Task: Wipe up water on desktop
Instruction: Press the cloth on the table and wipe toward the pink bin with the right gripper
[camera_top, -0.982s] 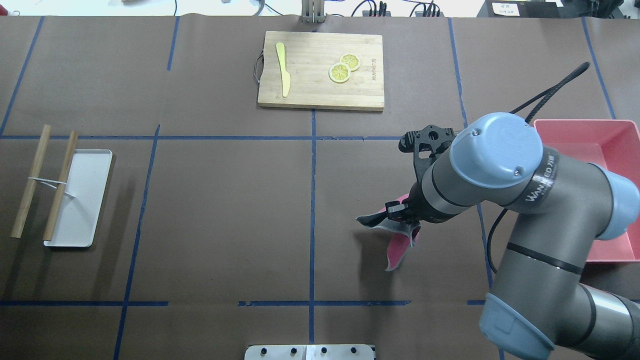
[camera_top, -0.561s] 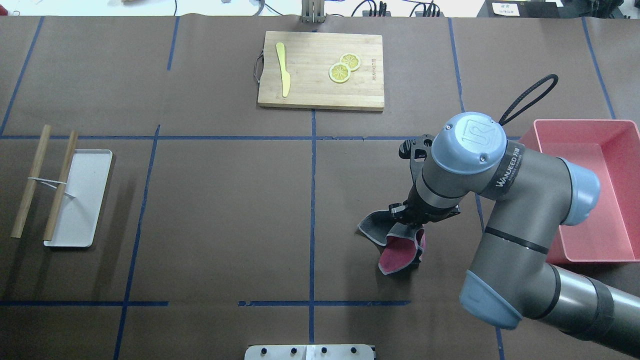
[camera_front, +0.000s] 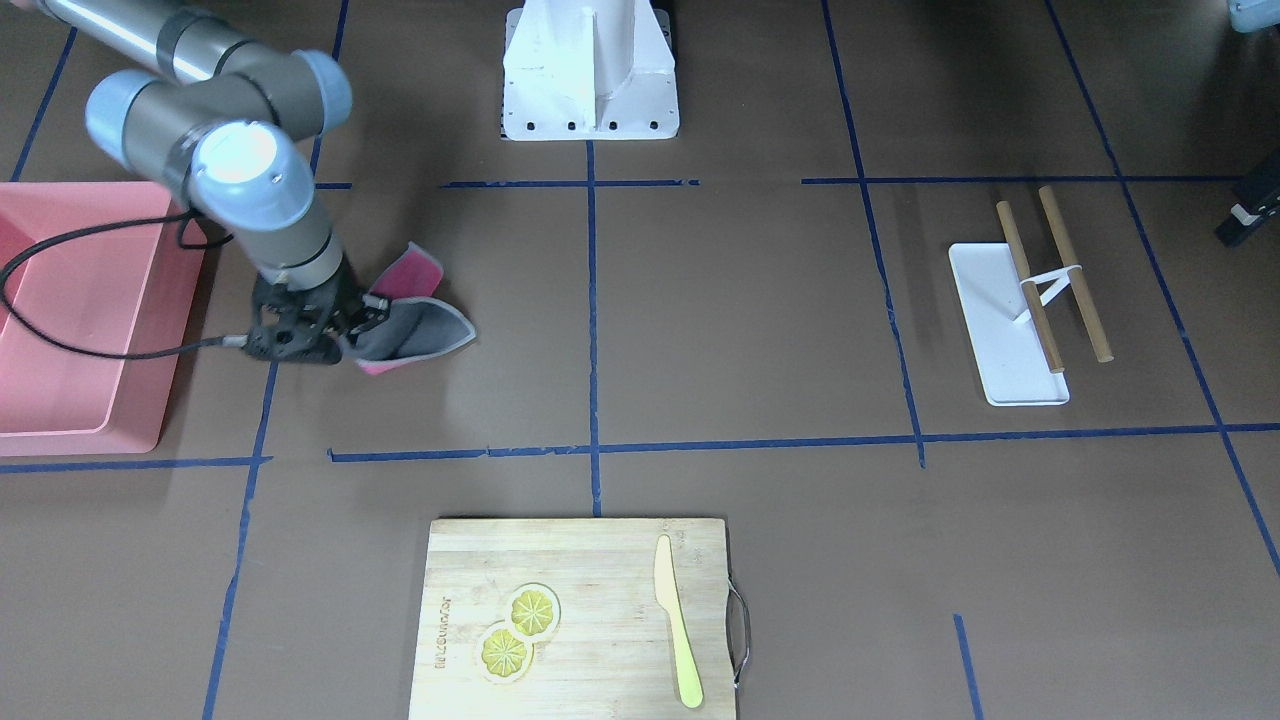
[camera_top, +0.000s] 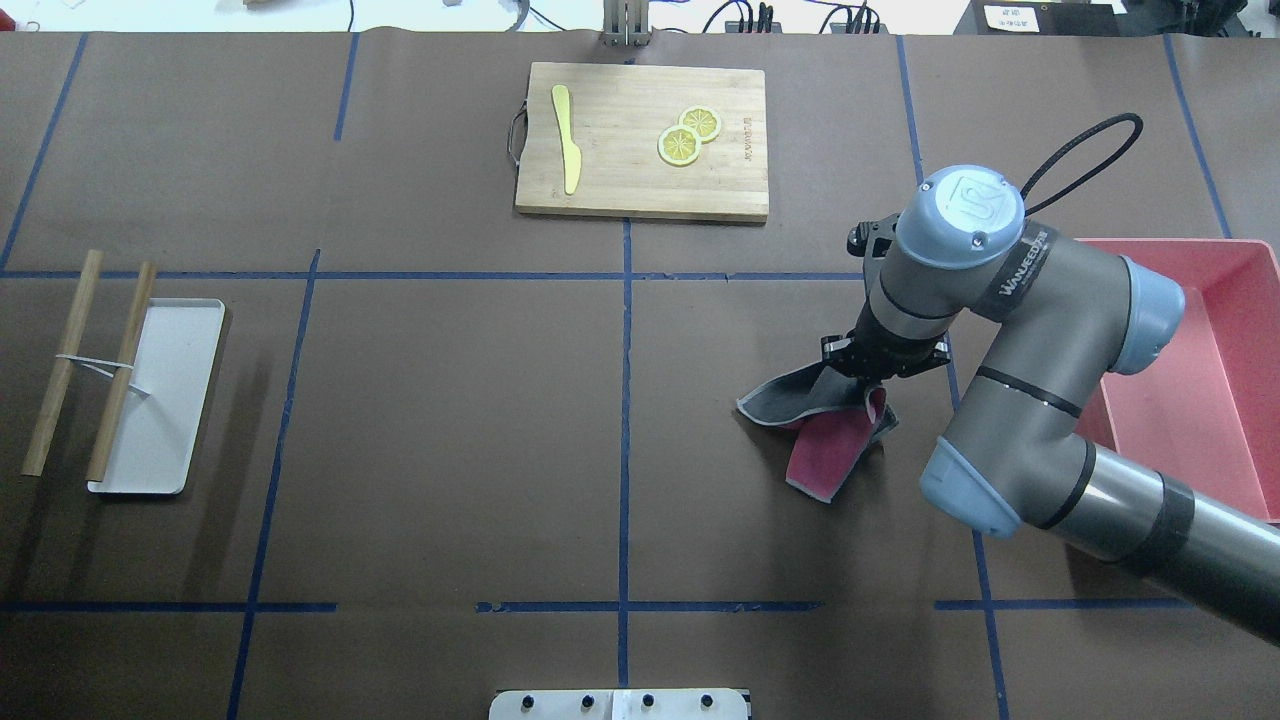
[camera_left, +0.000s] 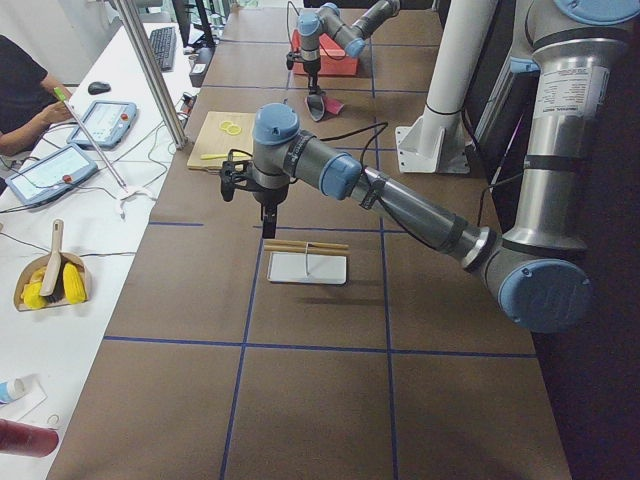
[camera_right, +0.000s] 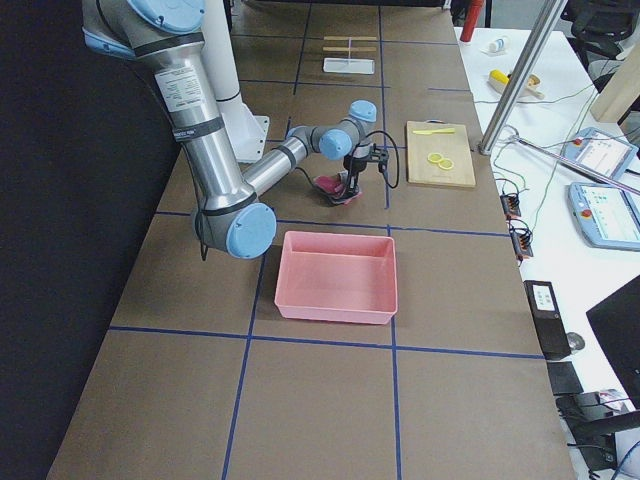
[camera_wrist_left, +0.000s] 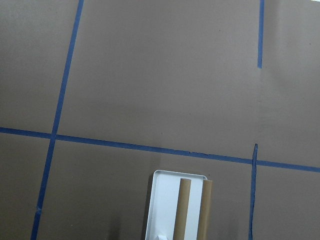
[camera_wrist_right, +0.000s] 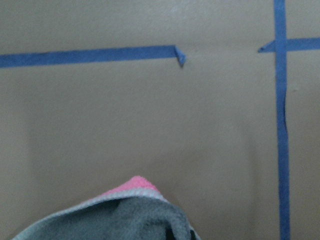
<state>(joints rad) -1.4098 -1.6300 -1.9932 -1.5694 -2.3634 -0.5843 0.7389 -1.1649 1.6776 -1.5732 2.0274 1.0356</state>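
Observation:
The desktop (camera_top: 450, 450) is dark brown with blue tape lines; I see no water on it. My right gripper (camera_top: 878, 382) points down and is shut on one end of a grey and pink cloth (camera_top: 822, 425). The rest of the cloth lies folded on the desktop right of the centre line. The cloth also shows in the front view (camera_front: 415, 322) and at the bottom of the right wrist view (camera_wrist_right: 125, 215). My left gripper (camera_left: 268, 222) hangs above two bamboo sticks (camera_left: 305, 245); I cannot tell whether it is open or shut.
A pink bin (camera_top: 1200, 400) stands just right of the right arm. A bamboo cutting board (camera_top: 640, 140) with a yellow knife and lemon slices lies at the far middle. A white tray (camera_top: 160, 400) with the sticks across it lies at the left.
My right gripper has moved away from the robot and slightly right, dragging the cloth with it across the desktop. The cloth now lies flatter.

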